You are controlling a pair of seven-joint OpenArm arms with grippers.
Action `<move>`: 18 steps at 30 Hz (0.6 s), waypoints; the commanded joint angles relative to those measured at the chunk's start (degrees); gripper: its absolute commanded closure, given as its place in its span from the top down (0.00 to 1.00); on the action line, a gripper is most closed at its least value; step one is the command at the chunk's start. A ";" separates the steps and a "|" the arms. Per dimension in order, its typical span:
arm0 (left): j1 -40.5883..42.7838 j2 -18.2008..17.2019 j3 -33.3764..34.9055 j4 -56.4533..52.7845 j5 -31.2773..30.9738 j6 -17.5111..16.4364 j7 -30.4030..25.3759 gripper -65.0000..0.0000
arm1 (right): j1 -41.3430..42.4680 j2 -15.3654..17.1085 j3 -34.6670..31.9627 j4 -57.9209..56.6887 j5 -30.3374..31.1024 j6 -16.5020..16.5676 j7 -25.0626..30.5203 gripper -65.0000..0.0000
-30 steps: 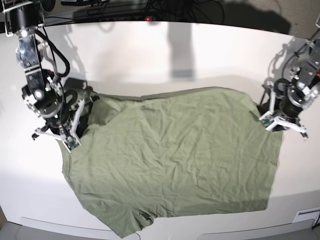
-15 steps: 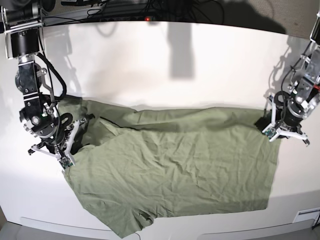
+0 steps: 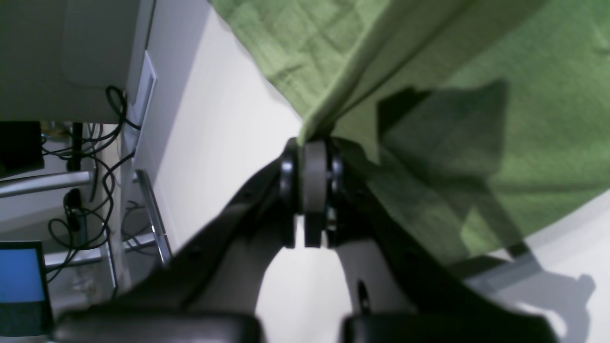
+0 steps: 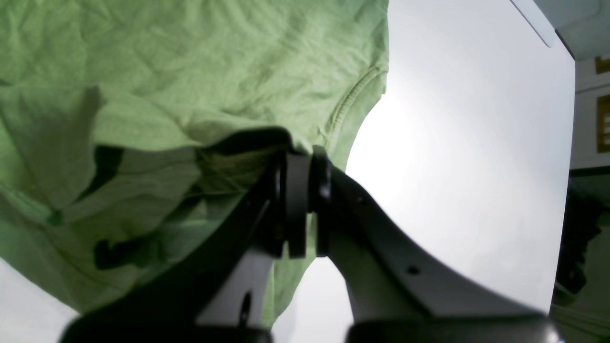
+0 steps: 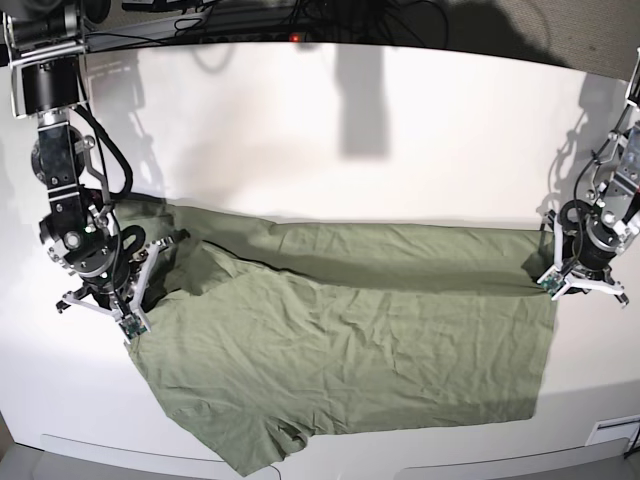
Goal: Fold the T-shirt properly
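Note:
The sage-green T-shirt (image 5: 340, 360) lies wrinkled on the white table (image 5: 350, 130), its far edge lifted and drawn forward over the body in a long fold. My right gripper (image 5: 112, 300), at the left of the base view, is shut on the shirt's left far corner. The right wrist view shows its jaws (image 4: 300, 162) pinching cloth (image 4: 190, 71) beside a ribbed hem (image 4: 352, 105). My left gripper (image 5: 582, 280), at the right of the base view, is shut on the right far corner. The left wrist view shows its jaws (image 3: 310, 147) closed on the cloth edge (image 3: 476, 95).
Cables (image 5: 250, 20) run along the table's back edge. Off the table's side, the left wrist view shows more cables (image 3: 90, 190) and a blue screen (image 3: 19, 276). The shirt's bottom corner (image 5: 255, 460) reaches the table's front edge.
Both grippers have moved toward the front of the table with the shirt's far edge in them. The far part of the shirt now folds over the body.

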 commanded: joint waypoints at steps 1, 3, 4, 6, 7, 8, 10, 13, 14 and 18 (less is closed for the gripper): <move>-1.44 -0.92 -0.48 0.17 0.17 0.72 -0.90 0.00 | 1.44 0.76 0.46 0.90 -0.11 -0.42 1.64 0.00; -1.53 -0.44 -0.48 -0.48 0.17 0.72 -1.20 0.00 | 1.46 0.79 0.46 0.66 -0.13 -0.44 2.80 0.00; -1.57 -0.11 -0.48 -0.87 0.15 0.72 -1.97 0.00 | 1.51 0.79 0.46 0.31 -0.13 -0.44 3.54 0.00; -1.57 0.74 -0.48 -1.70 0.17 0.72 -4.55 0.00 | 2.14 0.28 0.46 -1.33 -0.15 -0.46 4.59 0.00; -1.57 1.25 -0.48 -2.05 0.17 0.72 -5.66 0.00 | 2.67 -0.17 0.46 -2.54 -0.15 -0.46 4.79 0.00; -1.57 1.81 -0.48 -2.36 0.17 0.72 -5.97 0.00 | 3.28 -0.85 0.46 -3.85 -0.17 -0.46 5.03 0.00; -1.57 3.04 -0.48 -2.73 0.20 0.70 -6.12 0.00 | 4.72 -1.99 0.46 -6.64 -0.15 -0.50 5.53 0.00; -1.60 4.59 -0.48 -2.93 0.22 0.74 -6.12 0.00 | 7.17 -3.56 0.46 -10.54 -0.13 -0.94 5.66 0.00; -1.60 5.01 -0.48 -2.93 0.22 0.74 -6.12 0.00 | 8.02 -4.02 0.46 -11.63 -0.15 -1.11 5.62 0.00; -1.60 5.29 -0.48 -2.97 0.44 0.74 -6.12 0.00 | 11.43 -5.88 0.46 -16.92 -0.13 -2.99 5.44 0.00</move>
